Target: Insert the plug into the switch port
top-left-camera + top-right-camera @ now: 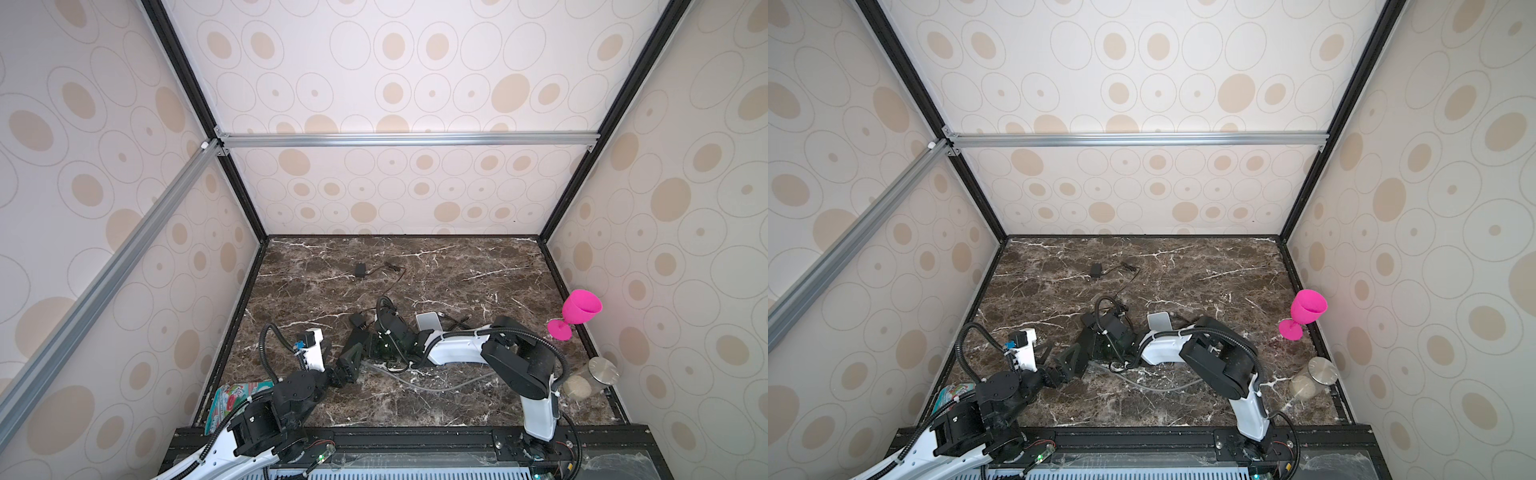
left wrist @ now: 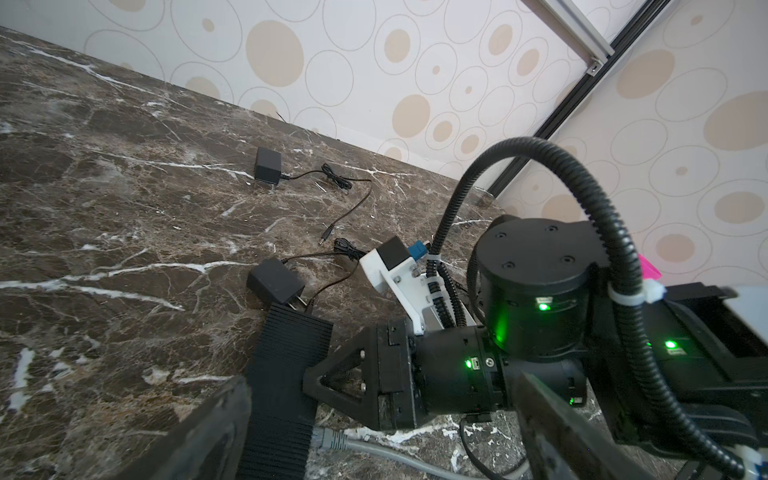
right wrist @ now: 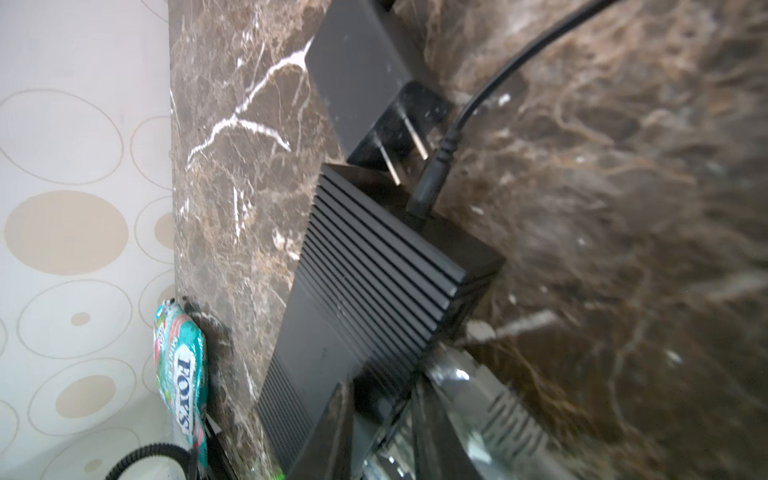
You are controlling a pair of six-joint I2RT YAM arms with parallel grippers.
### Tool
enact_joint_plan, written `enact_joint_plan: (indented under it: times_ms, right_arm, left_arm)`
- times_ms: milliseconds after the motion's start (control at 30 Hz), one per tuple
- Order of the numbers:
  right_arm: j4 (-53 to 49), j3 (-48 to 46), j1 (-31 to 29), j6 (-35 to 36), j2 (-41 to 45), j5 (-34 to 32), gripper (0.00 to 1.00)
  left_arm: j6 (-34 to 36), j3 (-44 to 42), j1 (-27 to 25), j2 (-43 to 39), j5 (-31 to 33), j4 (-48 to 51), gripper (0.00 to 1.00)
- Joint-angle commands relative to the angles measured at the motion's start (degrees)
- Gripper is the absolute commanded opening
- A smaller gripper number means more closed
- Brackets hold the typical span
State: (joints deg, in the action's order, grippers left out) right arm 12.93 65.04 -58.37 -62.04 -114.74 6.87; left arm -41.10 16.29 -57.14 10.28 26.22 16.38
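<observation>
Seating the plug (image 3: 457, 388) at the switch (image 3: 374, 291) on the worktop (image 3: 623, 208): my right fingers (image 3: 328, 436) sit half-closed around it, grip unclear; my left fingers (image 2: 208, 432) gape empty. Next, I judge, a straight push into the port.

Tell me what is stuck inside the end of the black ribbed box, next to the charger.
A round black cable plug goes into the box at that end. Its tip is hidden inside, so its depth cannot be seen.
</observation>
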Motion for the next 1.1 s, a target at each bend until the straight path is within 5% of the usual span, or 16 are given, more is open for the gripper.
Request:
enact_joint_plan:
  times_ms: [0, 167, 367, 567, 700, 800, 933, 1067]
  right_arm:
    - [1.1, 3.5, 0.4, -2.6, -2.8, 0.4, 0.25]
    - [2.3, 3.0, 0.7, -0.8, 0.4, 2.7, 0.37]
    - [2.1, -8.4, 5.4, 4.4, 16.9, 5.4, 0.40]
    - [-8.7, -20.6, 14.7, 16.2, 37.3, 0.6, 0.42]
    - [-12.9, -27.4, 19.3, 22.2, 47.0, -3.5, 0.42]
    - [-12.9, -31.6, 20.5, 24.9, 51.1, -6.2, 0.42]
    - [-11.3, -35.3, 21.1, 26.3, 53.0, -7.6, 0.42]
    - [-9.0, -38.2, 21.2, 26.9, 53.4, -8.4, 0.42]
  left_arm:
    - [0.4, 0.6, 0.1, 0.5, 1.1, 0.7, 0.98]
    - [-0.4, 1.6, 0.1, 4.1, 2.7, 1.8, 0.98]
    - [2.0, 4.5, 1.9, 15.8, 3.7, -4.6, 0.98]
    - [6.1, 6.1, 23.4, 35.5, -22.0, -21.5, 0.86]
    - [6.6, 9.9, 31.6, 49.3, -33.5, -28.9, 0.74]
    - [5.9, 14.3, 33.5, 58.4, -38.6, -30.9, 0.60]
    - [5.8, 18.3, 33.9, 65.0, -37.9, -29.8, 0.74]
    - [6.3, 21.3, 34.4, 69.6, -40.1, -29.7, 0.68]
